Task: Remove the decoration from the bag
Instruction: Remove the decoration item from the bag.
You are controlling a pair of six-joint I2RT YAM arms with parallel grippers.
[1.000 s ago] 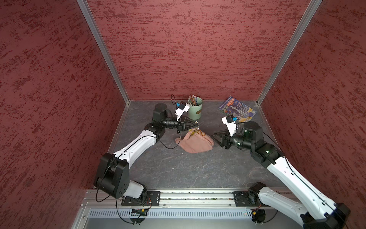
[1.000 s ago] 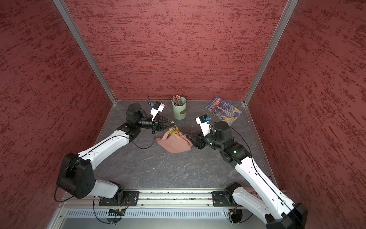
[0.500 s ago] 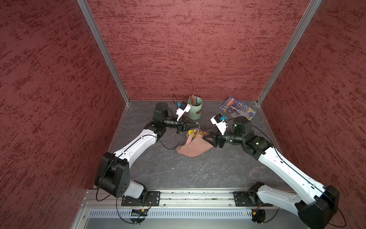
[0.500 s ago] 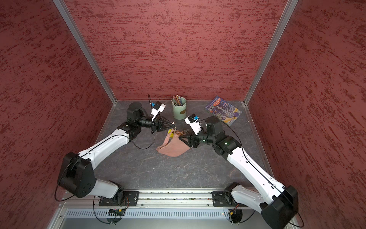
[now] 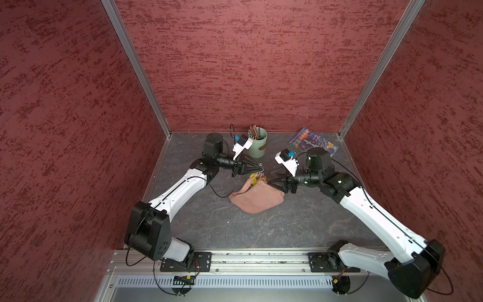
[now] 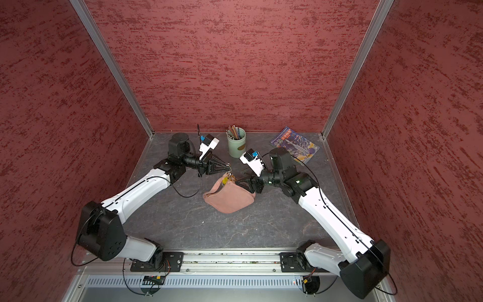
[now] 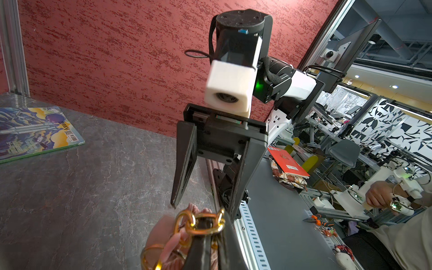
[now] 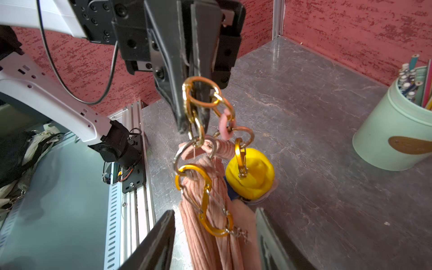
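The dusty-pink bag point(image 5: 257, 197) point(image 6: 228, 200) hangs above the grey floor, its top end pulled up. My left gripper point(image 5: 260, 164) point(image 6: 229, 165) point(image 7: 211, 224) is shut on a gold chain link point(image 7: 194, 230) point(image 8: 198, 93) of the strap. From that chain hang the decoration, a yellow charm point(image 8: 252, 173) point(image 5: 253, 177) on an orange carabiner point(image 8: 240, 154), and a second orange carabiner point(image 8: 205, 201). My right gripper point(image 5: 270, 180) point(image 6: 239, 180) point(image 8: 214, 211) is open, its fingers either side of the pink gathered strap point(image 8: 203, 233), not touching it.
A green pencil cup point(image 5: 257, 146) point(image 8: 392, 131) stands behind the bag. A colourful magazine point(image 5: 312, 142) point(image 7: 35, 131) lies at the back right. Red walls enclose three sides, and a metal rail point(image 5: 248, 261) runs along the front edge.
My right arm has swung left from beside the bag to its raised top, and its jaws have opened wider. The bag has turned as it hangs. The left gripper stays shut.
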